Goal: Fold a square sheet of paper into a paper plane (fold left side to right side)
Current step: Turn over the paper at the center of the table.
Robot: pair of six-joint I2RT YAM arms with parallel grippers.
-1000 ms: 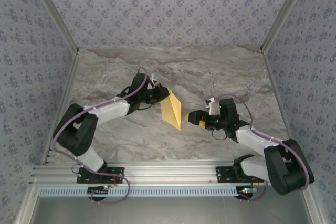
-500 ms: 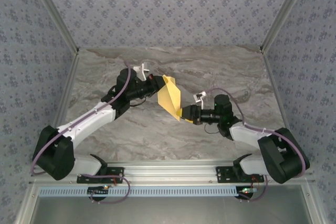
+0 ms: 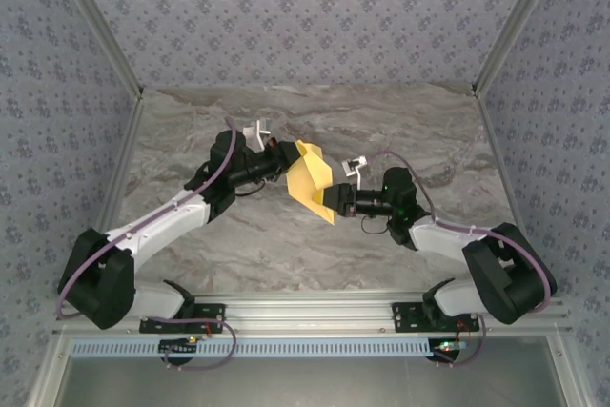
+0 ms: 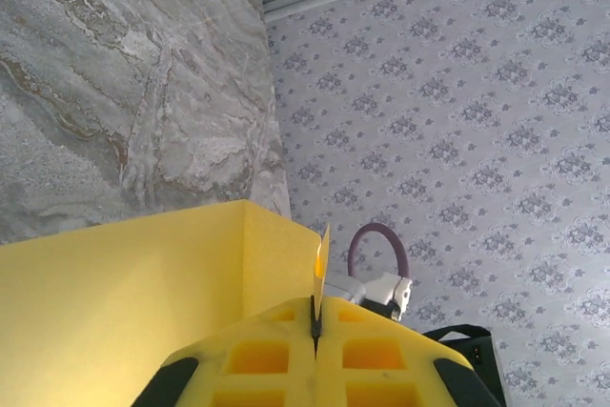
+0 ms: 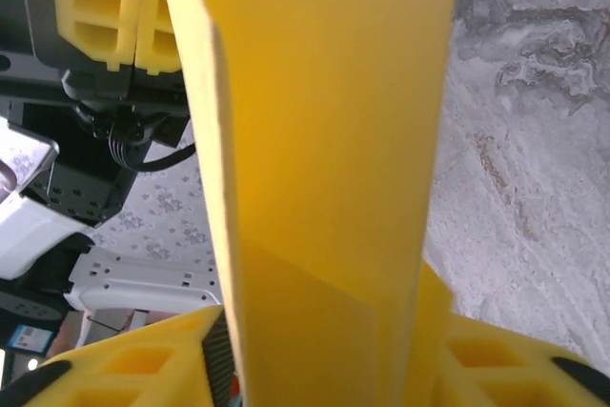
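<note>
Where the two arms are bolted at the near edge of the worktop (image 3: 410, 131), the left arm (image 3: 162, 216) reaches forward and to the right and the right arm (image 3: 448, 235) reaches forward and to the left, so that the two meet over the middle of the marble surface. Between them is the yellow sheet of paper (image 3: 310, 183), held up over the worktop and already creased into a pointed shape, its tip towards the near side. The right pincer (image 3: 331, 200) sits at the sheet's near right edge. In the right wrist view the paper runs up between its two yellow fingers (image 5: 133, 369), which stand on either side of it, and I cannot tell whether they press on it. A little farther back, the left pincer (image 3: 286, 161) is clenched on the sheet's far left edge. In the left wrist view its fingers (image 4: 381, 350) are closed together with a thin edge of paper nipped in the seam between them, and a folded panel spreads off to the left. Beyond the sheet lie the far half of the worktop and the patterned walls (image 3: 305, 16).
</note>
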